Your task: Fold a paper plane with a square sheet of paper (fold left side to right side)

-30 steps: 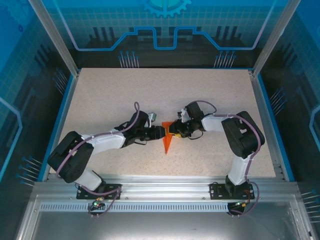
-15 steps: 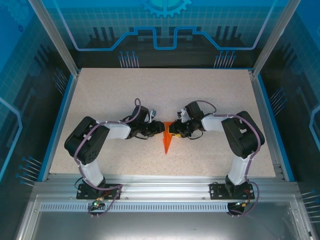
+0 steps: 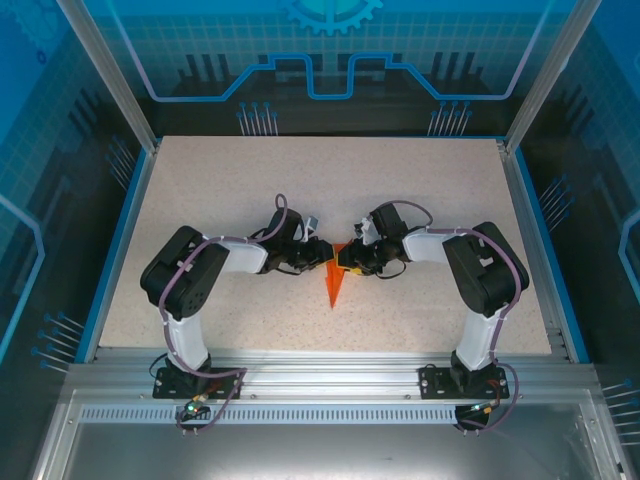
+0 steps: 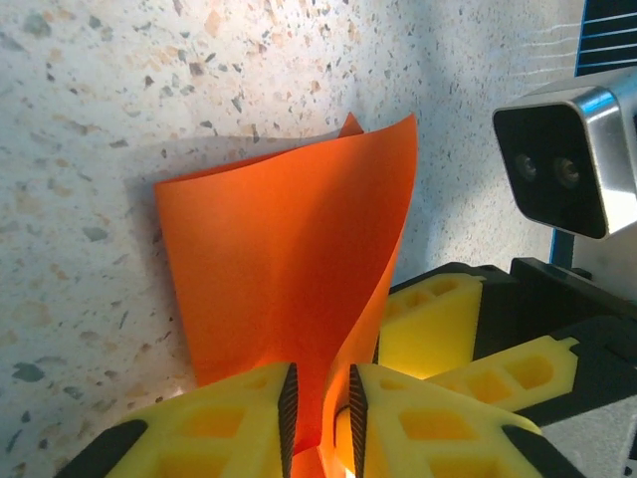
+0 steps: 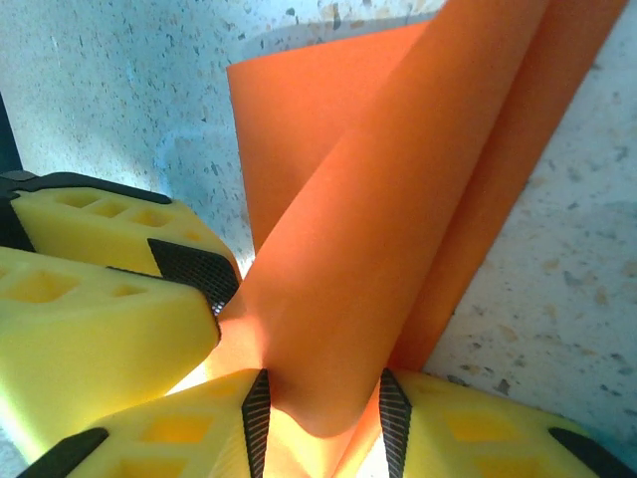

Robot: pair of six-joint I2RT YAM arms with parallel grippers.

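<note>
L gripper [image 4: 320,403] has jaws nearly together w/ the orange paper [image 4: 289,269] between them (can't tell if clamped); R gripper [image 5: 318,398] pinches a raised fold of it, rest fanning out ahead; grippers sit tip-to-tip.

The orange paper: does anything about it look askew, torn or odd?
No tear shows. The orange paper does not lie flat: one flap stands curled up off the table, and a loose bulge of it sits between the right fingers instead of a sharp crease. It also passes between the left fingers.
</note>
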